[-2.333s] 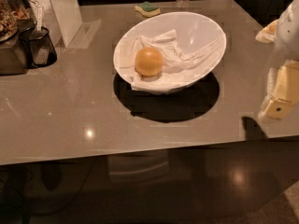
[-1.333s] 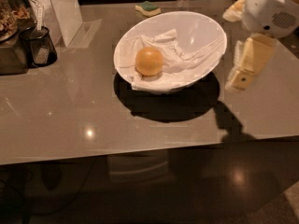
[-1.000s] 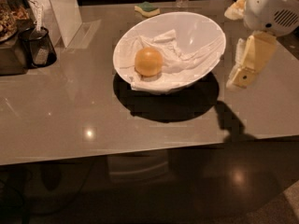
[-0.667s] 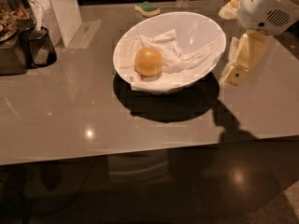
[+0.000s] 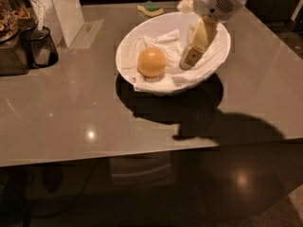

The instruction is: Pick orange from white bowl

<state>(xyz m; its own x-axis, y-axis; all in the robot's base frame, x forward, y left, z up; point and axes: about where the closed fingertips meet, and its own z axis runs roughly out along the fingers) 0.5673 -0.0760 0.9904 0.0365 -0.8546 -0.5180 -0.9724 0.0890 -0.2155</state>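
The orange lies in the left half of the white bowl, on its white cloth lining. The bowl stands tilted on the grey table. My gripper hangs over the right half of the bowl, a short way to the right of the orange and not touching it. It is open and empty. One cream finger points down and left into the bowl, with its tip near the cloth. The white wrist housing is above it.
A yellow-and-green sponge lies behind the bowl at the table's far edge. A white upright panel and a dark cup stand at the far left. The table's front edge runs across the lower part of the view.
My gripper has moved left from the table's right side to over the bowl, close to the orange. The orange and the bowl have not moved.
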